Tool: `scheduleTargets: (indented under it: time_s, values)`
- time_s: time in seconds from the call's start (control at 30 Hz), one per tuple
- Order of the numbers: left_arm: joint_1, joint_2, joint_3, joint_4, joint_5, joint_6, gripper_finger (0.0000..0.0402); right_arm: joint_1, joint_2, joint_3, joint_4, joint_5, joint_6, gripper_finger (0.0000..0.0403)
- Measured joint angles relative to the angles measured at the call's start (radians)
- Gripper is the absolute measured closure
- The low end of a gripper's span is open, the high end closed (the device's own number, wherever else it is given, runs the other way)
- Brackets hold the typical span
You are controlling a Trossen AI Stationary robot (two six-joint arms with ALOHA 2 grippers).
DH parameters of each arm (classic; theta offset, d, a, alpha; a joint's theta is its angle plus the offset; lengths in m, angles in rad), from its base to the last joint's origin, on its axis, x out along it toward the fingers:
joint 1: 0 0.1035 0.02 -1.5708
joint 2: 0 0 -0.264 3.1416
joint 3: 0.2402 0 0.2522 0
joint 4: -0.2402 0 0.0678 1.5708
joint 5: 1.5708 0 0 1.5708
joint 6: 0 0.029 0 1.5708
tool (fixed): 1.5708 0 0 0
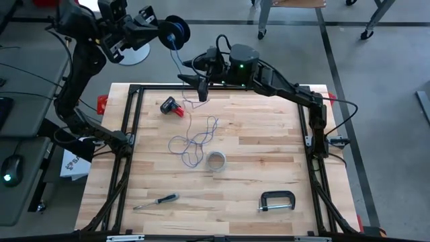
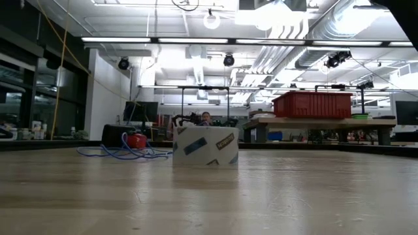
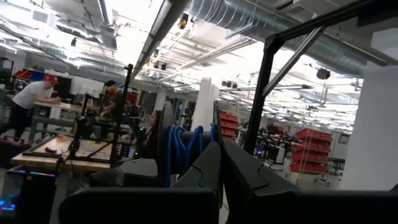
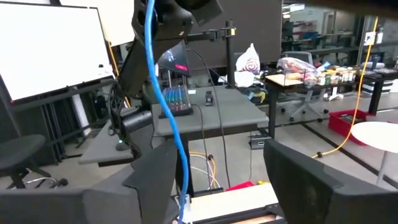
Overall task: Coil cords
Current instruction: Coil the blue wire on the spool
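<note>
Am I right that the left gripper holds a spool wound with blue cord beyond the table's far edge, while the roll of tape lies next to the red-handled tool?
Not quite. In the high view the roll of tape lies mid-table beside the loose blue cord, well apart from the red-handled tool. The left gripper does hold the spool beyond the far edge.

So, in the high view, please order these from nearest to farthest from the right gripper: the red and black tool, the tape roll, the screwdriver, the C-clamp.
Measured from the right gripper, open at the table's far edge:
1. Red and black tool, just to its left, near the far edge.
2. Tape roll, mid-table.
3. Screwdriver, near the front left.
4. C-clamp, near the front right.
</note>
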Motion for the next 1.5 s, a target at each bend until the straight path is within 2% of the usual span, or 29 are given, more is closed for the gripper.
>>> scheduleTargets:
  time_s: [0.17,0.53,0.73,0.9,1.13,1.27,1.4,1.5]
  values:
    - [-0.014,0.007,0.0,0.002,-0.016,0.01,0.0401,0.007,0.005,0.0,0.005,-0.002,-0.007,0.02]
    - [-0.014,0.009,0.0,0.03,-0.034,0.01,0.0401,0.013,0.008,0.0,0.001,-0.012,-0.007,0.0225]
    - [-0.014,0.009,0.0,0.045,-0.045,0.01,0.0401,0.013,0.008,0.0,0.003,-0.012,-0.007,0.0298]
    - [-0.013,0.009,0.0,0.045,-0.05,0.023,0.0401,0.013,0.008,0.0,0.006,-0.005,-0.012,0.0383]
    - [-0.011,0.012,0.0,0.041,-0.056,0.044,0.0401,0.013,0.003,0.0,-0.002,-0.017,0.0,0.04]
    - [0.043,-0.003,0.0,-0.065,-0.002,0.074,0.0401,0.013,-0.036,0.003,-0.088,-0.017,-0.006,0.0401]
    - [0.115,-0.037,0.0,-0.266,-0.038,0.218,0.0401,0.019,-0.085,0.012,-0.177,-0.043,-0.011,0.0402]
    - [0.163,-0.047,0.0,-0.374,-0.036,0.249,0.0401,0.033,-0.113,0.011,-0.226,-0.043,-0.031,0.0402]
